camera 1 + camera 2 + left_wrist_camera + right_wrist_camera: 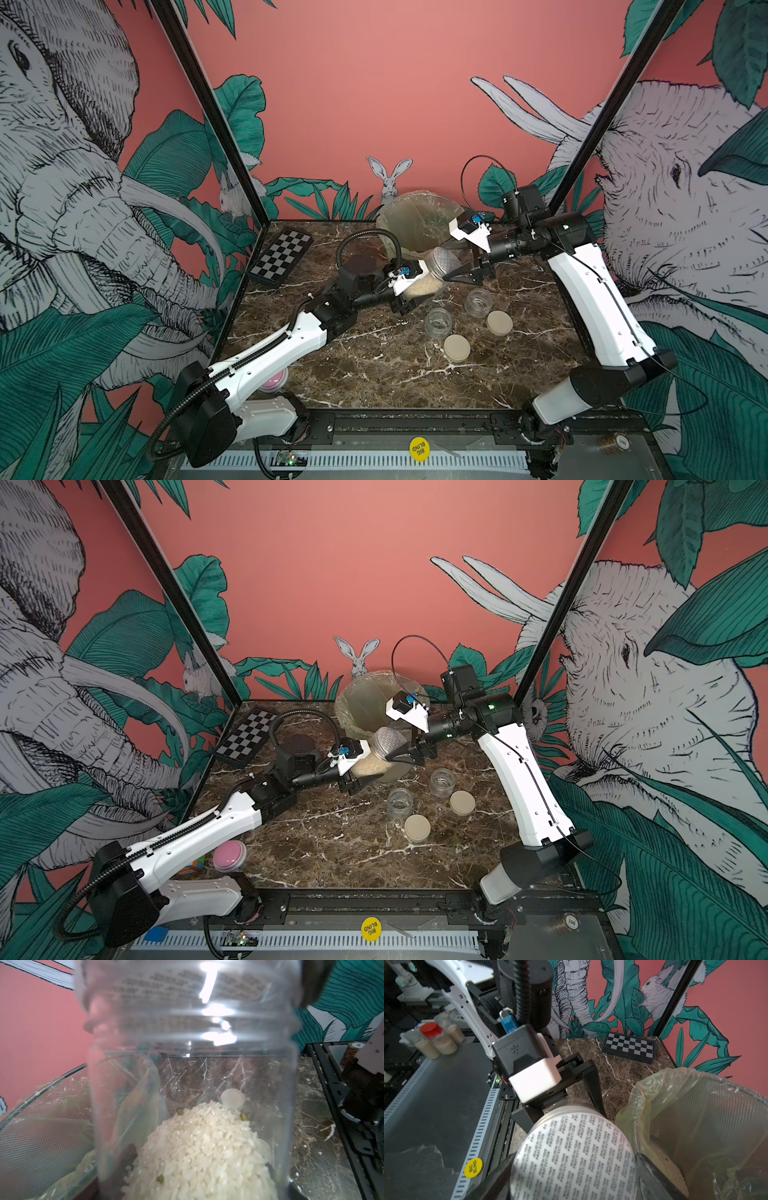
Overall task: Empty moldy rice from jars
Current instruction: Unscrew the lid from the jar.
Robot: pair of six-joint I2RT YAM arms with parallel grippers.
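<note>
A tall clear jar hangs tilted above the marble table, in front of the bin. My left gripper is shut around the jar's body. Moldy rice, white grains with a few green specks, lies heaped in its lower end. The white dotted lid faces my right gripper, which is shut on the lid's rim, with one black finger on each side. Two squat jars stand open on the table and look empty. Their beige lids lie beside them.
The big translucent bin with its green-tinted bag stands just behind the held jar, and beige grains lie at its bottom. A checkerboard lies at the back left. A pink round object sits under the left arm.
</note>
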